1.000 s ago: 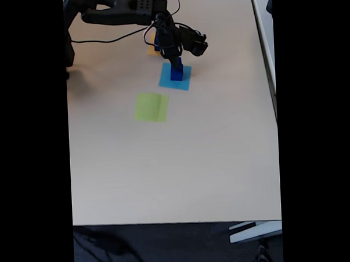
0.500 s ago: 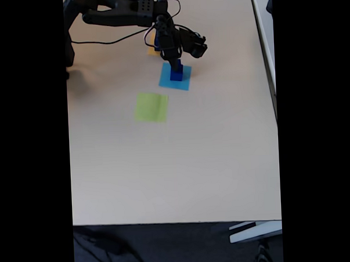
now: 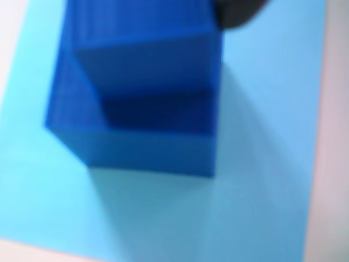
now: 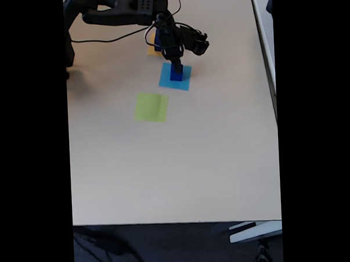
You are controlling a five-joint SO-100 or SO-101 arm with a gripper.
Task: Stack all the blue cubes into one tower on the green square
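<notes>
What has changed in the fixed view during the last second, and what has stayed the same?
Almost nothing changed. The gripper stays over the blue cubes on the light-blue square; its wrist part shifted slightly. The cubes, the bare green square and the orange square have not moved.

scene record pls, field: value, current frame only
arm: reaches in from the top left in the fixed view
gripper: directly above the blue cubes, jaw state unclear
blue cubes: on the light-blue square; the wrist view shows one cube on a larger one
green square: bare, lower left of the light-blue one
orange square: mostly hidden behind the arm
table: beige
</notes>
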